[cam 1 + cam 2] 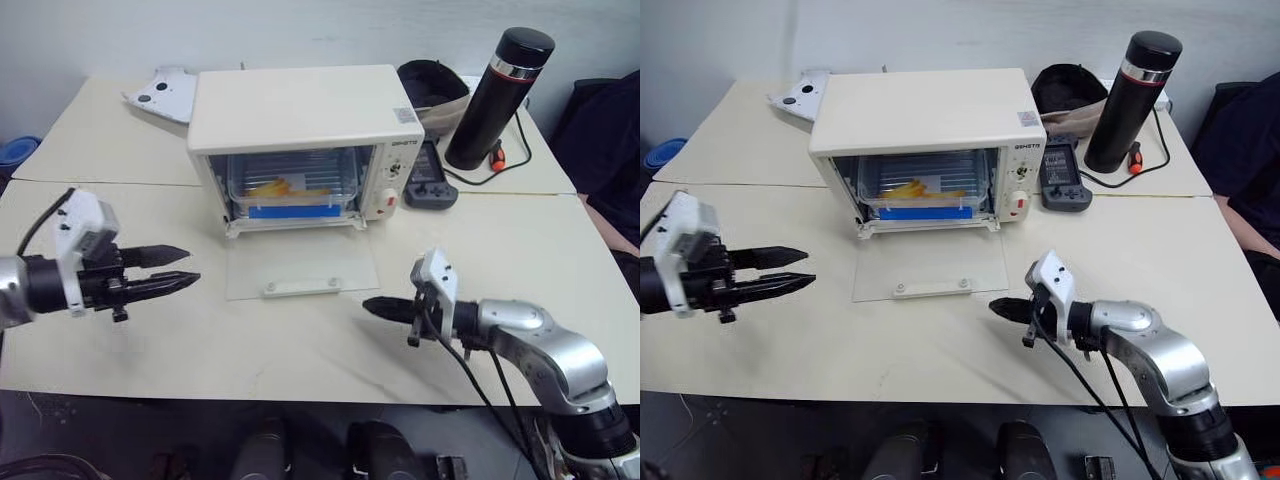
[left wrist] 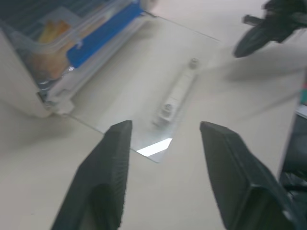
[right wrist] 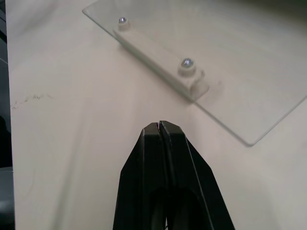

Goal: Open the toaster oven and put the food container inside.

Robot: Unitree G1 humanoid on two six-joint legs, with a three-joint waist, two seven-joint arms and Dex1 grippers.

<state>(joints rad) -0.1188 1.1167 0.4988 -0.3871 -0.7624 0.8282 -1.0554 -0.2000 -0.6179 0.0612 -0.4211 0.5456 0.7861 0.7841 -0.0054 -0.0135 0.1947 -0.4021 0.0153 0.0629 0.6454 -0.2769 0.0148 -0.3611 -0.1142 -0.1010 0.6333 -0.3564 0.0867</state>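
Left wrist view showed the left gripper with its jaws parted and nothing between them, held above the table off the left side of the lowered glass door; the right gripper had its jaws pressed fully together, empty, just off the door's right front corner. Beyond both, the door lay flat on the table with its white bar handle upward. The toaster oven stood open, and the food container sat inside on the rack.
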